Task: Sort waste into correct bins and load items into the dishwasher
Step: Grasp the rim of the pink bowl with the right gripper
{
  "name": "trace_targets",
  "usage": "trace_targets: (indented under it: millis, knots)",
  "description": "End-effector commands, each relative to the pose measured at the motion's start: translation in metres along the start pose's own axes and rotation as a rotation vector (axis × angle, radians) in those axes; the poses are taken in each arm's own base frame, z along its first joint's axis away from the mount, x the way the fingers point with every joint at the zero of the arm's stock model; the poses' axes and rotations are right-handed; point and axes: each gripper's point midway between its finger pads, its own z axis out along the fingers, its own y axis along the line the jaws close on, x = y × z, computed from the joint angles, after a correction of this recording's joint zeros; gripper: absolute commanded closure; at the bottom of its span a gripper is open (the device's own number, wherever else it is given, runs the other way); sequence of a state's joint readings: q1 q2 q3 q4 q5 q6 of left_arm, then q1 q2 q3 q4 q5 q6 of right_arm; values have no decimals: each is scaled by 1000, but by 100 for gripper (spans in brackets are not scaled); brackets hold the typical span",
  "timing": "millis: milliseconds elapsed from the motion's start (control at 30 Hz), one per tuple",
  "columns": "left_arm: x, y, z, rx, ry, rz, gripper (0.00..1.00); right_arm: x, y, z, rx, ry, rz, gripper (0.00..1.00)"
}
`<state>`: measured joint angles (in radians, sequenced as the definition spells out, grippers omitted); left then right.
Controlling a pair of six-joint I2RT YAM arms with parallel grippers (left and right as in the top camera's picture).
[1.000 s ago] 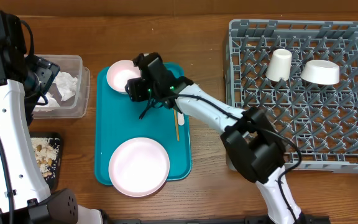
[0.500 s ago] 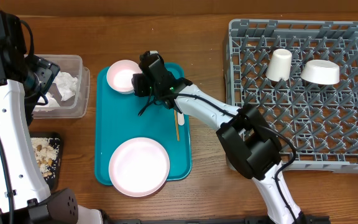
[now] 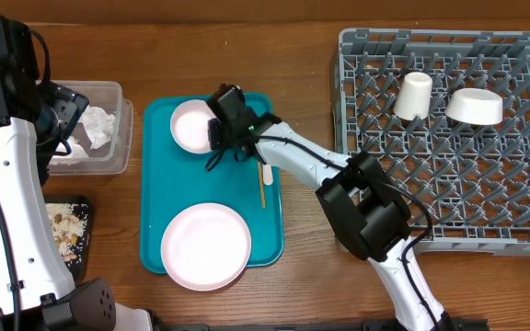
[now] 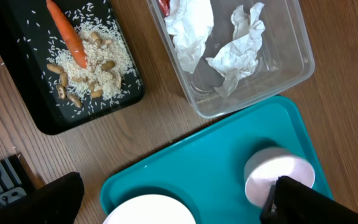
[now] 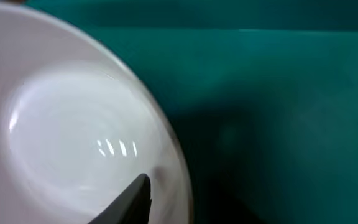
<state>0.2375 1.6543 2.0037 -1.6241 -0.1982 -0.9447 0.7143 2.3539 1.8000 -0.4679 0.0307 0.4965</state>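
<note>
My right gripper point(image 3: 219, 129) is closing on the right rim of a small white bowl point(image 3: 191, 126) at the back of the teal serving tray point(image 3: 155, 184). In the right wrist view one dark finger point(image 5: 132, 202) lies inside the bowl point(image 5: 67, 137). The pale-pink plate point(image 3: 206, 245) sits at the tray's front, and a thin wooden stick point(image 3: 262, 188) lies to the right. My left gripper point(image 4: 173, 199) is open and empty, high above the table near the clear tub point(image 4: 291, 62) of napkins point(image 4: 238, 53). The grey dish rack point(image 3: 486, 184) holds a white cup point(image 3: 414, 96) and a second bowl point(image 3: 475, 107).
The black tray point(image 4: 17, 93) holds rice and nuts point(image 4: 95, 59) and a carrot piece point(image 4: 67, 34). A red wrapper point(image 4: 165, 5) shows at the tub's edge. The right arm stretches across the gap between the teal tray and the rack.
The right gripper has moved right and towards the front with the small bowl, which slid from the tray's back-left corner towards its middle. The left arm has not moved.
</note>
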Motion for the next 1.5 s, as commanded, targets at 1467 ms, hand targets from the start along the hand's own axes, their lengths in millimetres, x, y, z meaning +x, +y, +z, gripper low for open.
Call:
trace_targets:
  millis: [1467]
  knots:
    - [-2, -1, 1, -1, -4, -25, 0, 43, 73, -30, -159, 147, -588, 96]
